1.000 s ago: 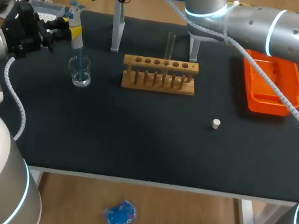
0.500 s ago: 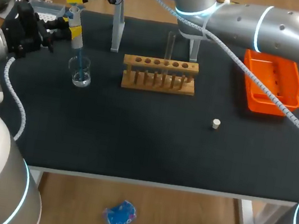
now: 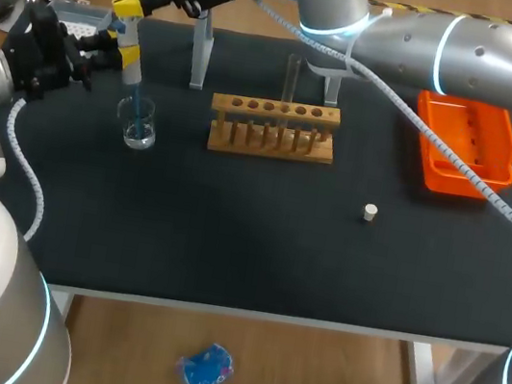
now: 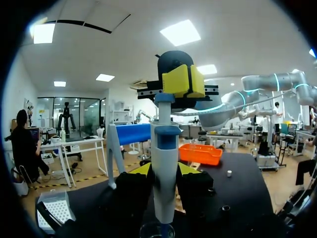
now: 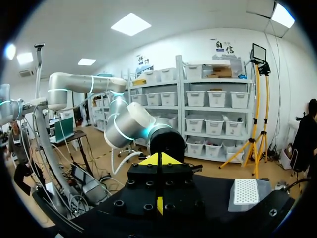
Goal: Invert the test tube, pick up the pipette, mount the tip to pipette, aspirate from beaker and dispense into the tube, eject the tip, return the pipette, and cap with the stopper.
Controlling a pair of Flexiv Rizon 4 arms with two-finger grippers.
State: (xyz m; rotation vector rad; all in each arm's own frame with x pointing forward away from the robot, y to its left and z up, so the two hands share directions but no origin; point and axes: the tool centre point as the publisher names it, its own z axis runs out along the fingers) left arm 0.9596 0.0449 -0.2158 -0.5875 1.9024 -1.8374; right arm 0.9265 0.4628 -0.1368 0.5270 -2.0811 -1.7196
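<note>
Head view: the left gripper (image 3: 129, 55) is clamped on the pipette (image 3: 126, 32), whose tip dips into the beaker (image 3: 138, 127) beside the rack (image 3: 273, 127). The stopper (image 3: 370, 211) lies well apart. Left wrist view shows best the right gripper (image 4: 182, 81), fingers pressed together and empty, seemingly touching the plunger top. Right wrist view hides the pipette behind its own fingers. The beaker's liquid level is hard to make out.

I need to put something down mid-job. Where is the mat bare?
The whole near strip in front of the rack is bare, apart from the stopper. Also open: between rack and orange tray. Crowded: the far left corner, where the left tool and right tool meet at the pipette over the beaker.
</note>
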